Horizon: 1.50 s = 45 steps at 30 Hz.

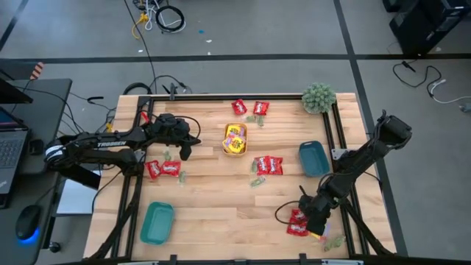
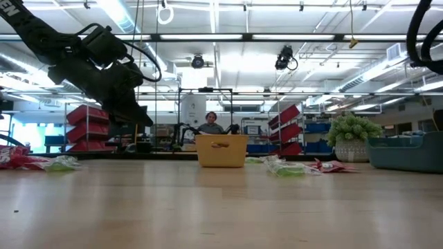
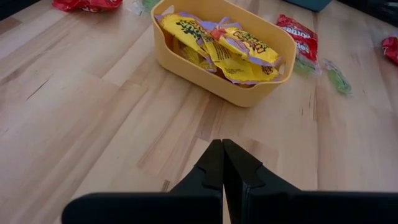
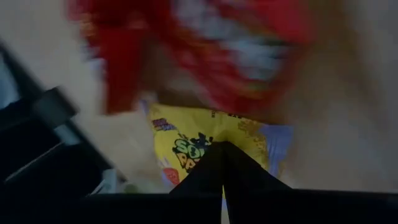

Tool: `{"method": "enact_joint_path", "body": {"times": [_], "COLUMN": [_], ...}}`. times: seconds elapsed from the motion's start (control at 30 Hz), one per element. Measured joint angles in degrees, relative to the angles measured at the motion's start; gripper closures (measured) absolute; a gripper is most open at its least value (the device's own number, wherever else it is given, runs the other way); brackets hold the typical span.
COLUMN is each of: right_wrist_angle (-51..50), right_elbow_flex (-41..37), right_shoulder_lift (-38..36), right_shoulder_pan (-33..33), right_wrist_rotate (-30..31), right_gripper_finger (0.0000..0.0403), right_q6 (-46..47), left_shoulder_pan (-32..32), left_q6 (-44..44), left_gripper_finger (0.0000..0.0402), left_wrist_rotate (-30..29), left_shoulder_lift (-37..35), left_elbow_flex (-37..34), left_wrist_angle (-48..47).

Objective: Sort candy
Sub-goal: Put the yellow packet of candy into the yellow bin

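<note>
Bright overhead ceiling lights [image 2: 208, 38]; right wrist view badly blurred

"TROSSEN" is printed in white along the left arm [image 1: 103, 144]. On a yellow packet [image 4: 193, 146] in the right wrist view, lettering that seems to begin "SOUR PA" is made out. The red wrappers read "Skittles".

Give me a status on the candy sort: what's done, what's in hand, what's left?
Done: yellow packets fill the yellow tray.
In hand: the right gripper is shut, down on a yellow packet beside red packets; the left gripper is shut and empty.
Left: red packets and pale green pieces lie loose; the teal tray and blue tray look empty.
</note>
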Motion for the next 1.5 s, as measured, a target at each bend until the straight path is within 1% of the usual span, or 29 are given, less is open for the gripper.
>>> {"method": "enact_joint_path", "body": {"times": [0.13,0.23,0.3,0.37,0.43,0.53,0.63,0.73,0.8,0.87,0.93,1.0,1.07,1.13,1.2,1.23,1.27,1.3,1.4,1.5], "right_wrist_angle": [-12.34,-21.96,-25.95,-28.76,-29.48,-29.35,-30.5,-30.22,-29.92,-29.37,-28.9,-28.19,-27.87,-28.01,-28.64,-28.8,-29.17,-29.5,-30.66,-31.47], "right_elbow_flex": [1.66,3.55,5.51,6.92,7.32,7.52,7.5,7.37,7.08,6.91,7.18,7.19,7.57,8.33,9.57,10.39,11.31,12.14,15.73,20.6], "right_shoulder_lift": [-2.7,-4.77,-6.26,-7.51,-8.11,-8.09,-6.2,-3.25,-1.19,0.93,2.29,2.99,2.96,2.58,1.65,1.03,0.47,-0.07,-1.35,-1.55], "right_shoulder_pan": [-0.91,-1.67,-2.26,-2.73,-2.92,-2.96,-2.96,-2.96,-2.96,-3.07,-3.17,-3.51,-4.16,-5.11,-6.2,-6.81,-7.43,-8.29,-12.07,-17.26], "right_wrist_rotate": [3.71,9.37,12.24,12.76,12.91,13.49,14.84,15.73,16.02,15.98,15.72,15.48,15.4,15.59,17.72,18.29,18.96,19.28,20.66,23.51], "right_gripper_finger": [0.0401,0.0402,0.04,0.039,0.0369,0.032,0.0264,0.0213,0.019,0.0178,0.0183,0.0207,0.0249,0.0304,0.0364,0.0382,0.0388,0.0386,0.0371,0.0377], "right_q6": [1.49,0.76,0.91,0.61,-0.29,-0.57,-1.01,-3.54,-5.04,-6.44,-8.07,-9.46,-10.28,-11.54,-12.79,-13.84,-14.91,-15.89,-19.61,-26.86], "left_shoulder_pan": [0.0,0.0,0.0,0.0,0.0,0.0,0.0,0.0,0.0,0.0,0.0,0.0,0.0,0.0,0.0,0.0,0.0,0.0,0.0,0.0], "left_q6": [-0.01,-0.01,-0.01,-0.02,-0.01,-0.01,0.05,0.13,0.19,0.28,0.3,0.32,0.32,0.32,0.23,0.25,0.26,0.25,0.26,0.23], "left_gripper_finger": [0.0401,0.0401,0.0401,0.0401,0.0401,0.0401,0.0401,0.0401,0.0401,0.0401,0.0401,0.0401,0.0401,0.0401,0.0401,0.0401,0.0401,0.0401,0.0401,0.0401], "left_wrist_rotate": [-0.07,-0.42,-0.44,-0.44,-0.42,-0.44,-0.44,-0.44,-0.44,-0.44,-0.44,-0.44,-0.45,-0.46,-0.46,-0.46,-0.46,-0.46,-0.46,-0.48], "left_shoulder_lift": [0.0,0.0,0.0,0.0,0.0,0.0,0.0,0.0,0.0,0.0,0.0,0.0,0.0,0.0,0.0,0.0,0.0,0.0,0.0,0.0], "left_elbow_flex": [0.0,0.0,0.0,0.0,0.0,0.0,0.0,0.0,0.0,0.0,0.0,0.0,0.0,0.0,0.0,0.0,0.0,0.0,0.0,0.0], "left_wrist_angle": [0.0,0.04,0.04,0.04,0.01,0.0,-0.02,-0.04,-0.07,-0.11,-0.15,-0.15,-0.13,-0.13,-0.11,-0.13,-0.08,0.0,0.19,1.27]}}
